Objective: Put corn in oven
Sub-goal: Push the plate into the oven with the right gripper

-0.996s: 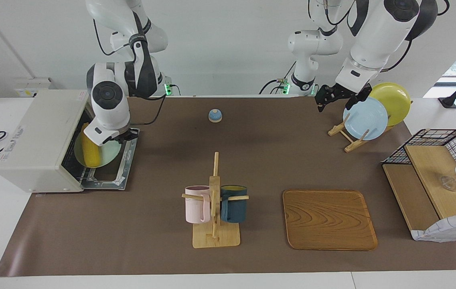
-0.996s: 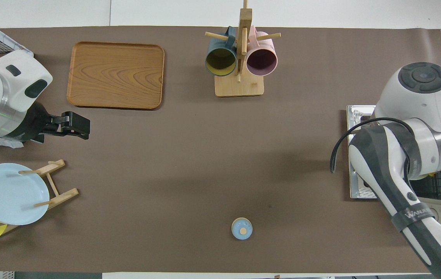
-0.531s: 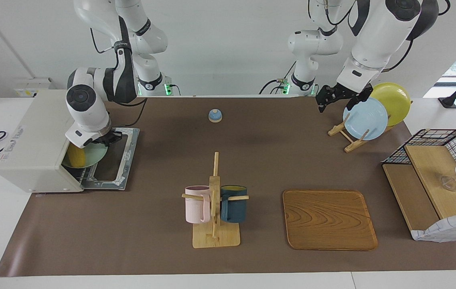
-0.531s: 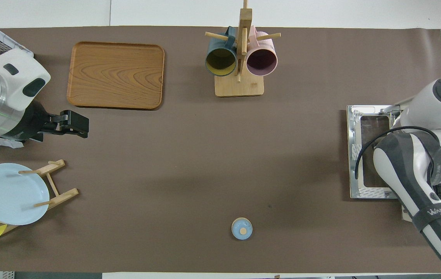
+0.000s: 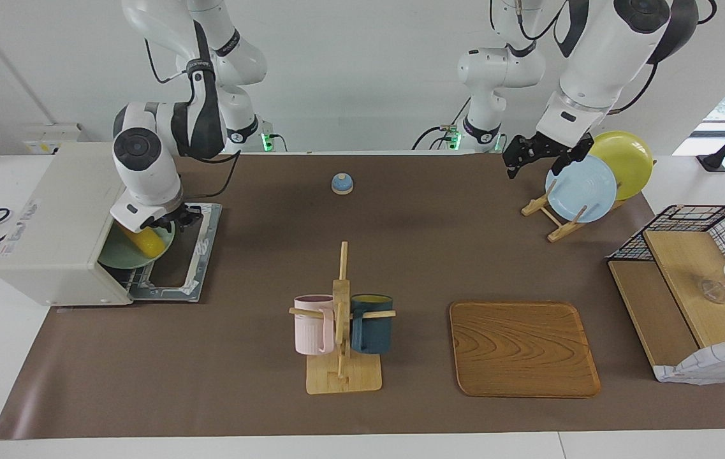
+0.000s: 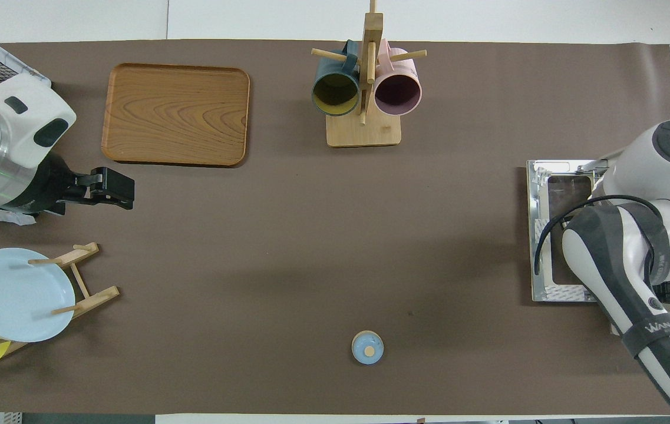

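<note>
The off-white oven (image 5: 59, 220) stands at the right arm's end of the table, with its door (image 5: 187, 255) lying open and flat. The yellow corn (image 5: 145, 241) lies slanted on a pale green plate (image 5: 126, 258), which rests on the rack inside the oven mouth. My right gripper (image 5: 174, 223) is at the plate's rim just outside the mouth. In the overhead view the right arm hides the corn and plate, and only the door (image 6: 550, 235) shows. My left gripper (image 5: 531, 159) waits in the air by the plate rack and also shows in the overhead view (image 6: 115, 189).
A mug rack (image 5: 343, 319) with a pink and a dark blue mug stands mid-table, with a wooden tray (image 5: 523, 347) beside it. A plate rack holds a blue plate (image 5: 580, 188) and a yellow plate (image 5: 623, 159). A small blue knob (image 5: 342, 183) lies near the robots. A wire shelf (image 5: 687, 299) stands at the left arm's end.
My right arm pushed the plate with the corn into the oven, then drew back and up a little. The corn turned from upright to slanted. The left arm has not moved.
</note>
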{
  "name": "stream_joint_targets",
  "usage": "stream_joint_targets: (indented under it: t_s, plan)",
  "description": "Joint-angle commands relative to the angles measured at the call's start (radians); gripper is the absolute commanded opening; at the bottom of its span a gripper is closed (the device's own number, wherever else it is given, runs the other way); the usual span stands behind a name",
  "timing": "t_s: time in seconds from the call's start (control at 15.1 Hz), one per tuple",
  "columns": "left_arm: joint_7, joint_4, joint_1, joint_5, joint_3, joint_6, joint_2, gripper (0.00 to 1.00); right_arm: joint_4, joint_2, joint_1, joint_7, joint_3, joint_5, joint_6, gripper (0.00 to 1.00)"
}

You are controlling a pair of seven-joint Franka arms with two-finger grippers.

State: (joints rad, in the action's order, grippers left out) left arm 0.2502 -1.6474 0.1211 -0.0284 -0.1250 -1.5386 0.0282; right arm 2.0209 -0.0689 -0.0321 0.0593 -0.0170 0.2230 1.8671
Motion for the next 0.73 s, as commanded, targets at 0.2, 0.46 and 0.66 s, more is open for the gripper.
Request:
stream_joint_targets:
  t_s: [0.2, 0.46, 0.66]
  plan:
    - [-0.003, 0.008, -0.021, 0.007, -0.007, -0.002, 0.009, 1.0, 0.053, -0.055, -0.054, -0.123, 0.038, -0.037, 0.208, 0.0]
    - [-0.003, 0.008, -0.023, 0.007, -0.007, -0.002, 0.009, 1.0, 0.064, -0.143, -0.064, -0.239, 0.038, -0.037, 0.264, 0.0]
    - [-0.003, 0.008, -0.023, 0.007, -0.007, -0.002, 0.009, 1.0, 0.087, -0.157, -0.064, -0.269, 0.038, -0.037, 0.265, 0.0]
